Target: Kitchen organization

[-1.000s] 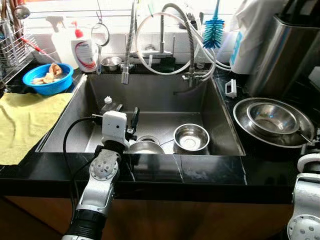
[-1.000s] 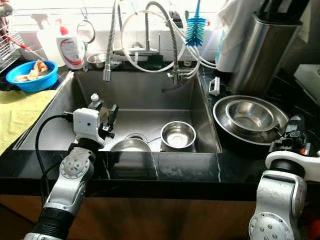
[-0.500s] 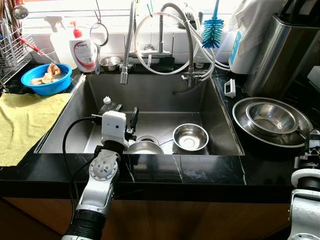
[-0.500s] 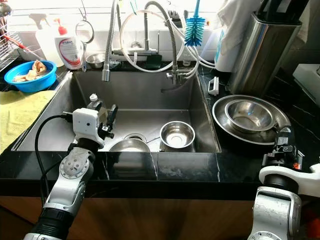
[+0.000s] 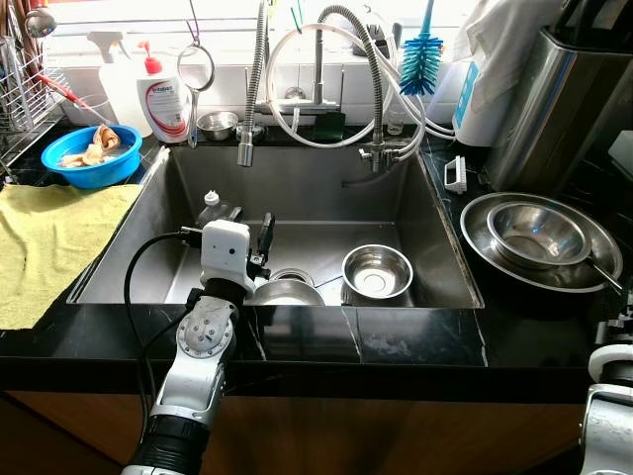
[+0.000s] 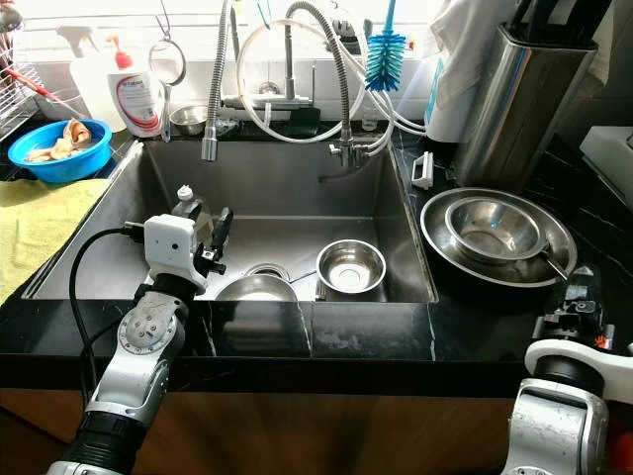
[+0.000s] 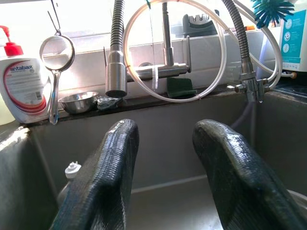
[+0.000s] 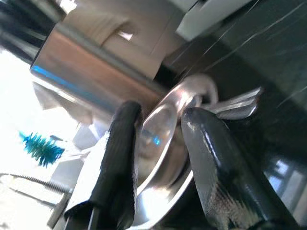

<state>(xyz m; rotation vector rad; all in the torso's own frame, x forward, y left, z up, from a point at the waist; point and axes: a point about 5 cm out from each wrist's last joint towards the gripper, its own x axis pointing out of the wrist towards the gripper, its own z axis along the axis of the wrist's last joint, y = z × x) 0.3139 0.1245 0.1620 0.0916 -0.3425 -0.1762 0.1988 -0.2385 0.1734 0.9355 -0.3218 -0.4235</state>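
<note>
- Closest in, the left gripper (image 5: pixel 247 233) is hanging over the front-left part of the sink (image 5: pixel 307 193), fingers spread apart with nothing between them. Its black cable is looping out over the sink's left side.
- The right gripper (image 6: pixel 577 297) is sitting low over the black counter (image 5: pixel 396 336) at the front right, just in front of the stacked dishes. In its wrist view the two fingers (image 8: pixel 211 163) are standing apart, not pinching anything, and pointing toward the big tray's rim.
- Down in the sink, an upside-down steel bowl (image 5: pixel 285 291) is lying right at the front wall, just beside the left gripper, and a small upright bowl (image 5: pixel 377 271) is sitting to its right. A little white-capped bottle (image 5: pixel 213 201) is poking up behind the gripper.
- On the right counter a round steel tray (image 5: pixel 539 242) is holding another bowl (image 5: pixel 539 233), with a utensil handle sticking out over the rim.
- On the left a yellow cloth (image 5: pixel 49 242) is lying flat, with a blue bowl (image 5: pixel 91 156) behind it.
- Farther back, a spring faucet (image 5: pixel 252 89) and white hoses are dangling over the sink, next to a soap bottle (image 5: pixel 168 97), a strainer (image 7: pixel 56 52) and a tiny steel bowl (image 5: pixel 218 124) on the ledge.
- A blue bottle brush (image 5: pixel 422 59) is standing at the back right, beside a tall steel container (image 5: pixel 559 99).
</note>
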